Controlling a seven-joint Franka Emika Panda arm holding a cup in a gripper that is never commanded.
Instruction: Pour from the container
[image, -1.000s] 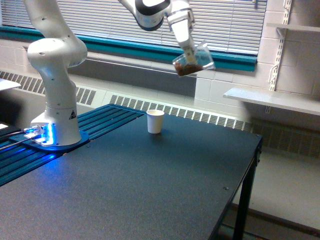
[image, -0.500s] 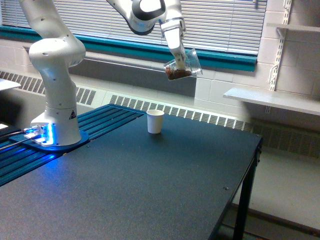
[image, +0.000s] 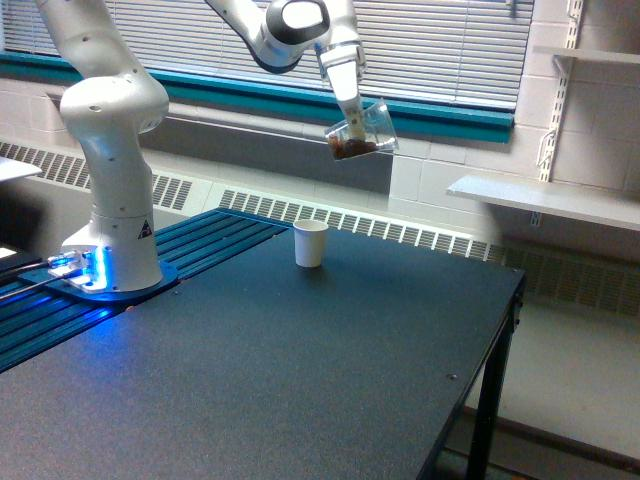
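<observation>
Gripper (image: 352, 112) clamped on the clear container (image: 362, 132), held tilted high above the table (image: 300, 380), brown granules pooled at its lower end. White cup (image: 310, 243) stands near the far edge. No pour visible; all remains.

I've swung the claw (image: 352, 118) and its tilted container (image: 361, 131) toward the exterior view's left and slightly lower, closer to above the white cup (image: 311, 243).
</observation>
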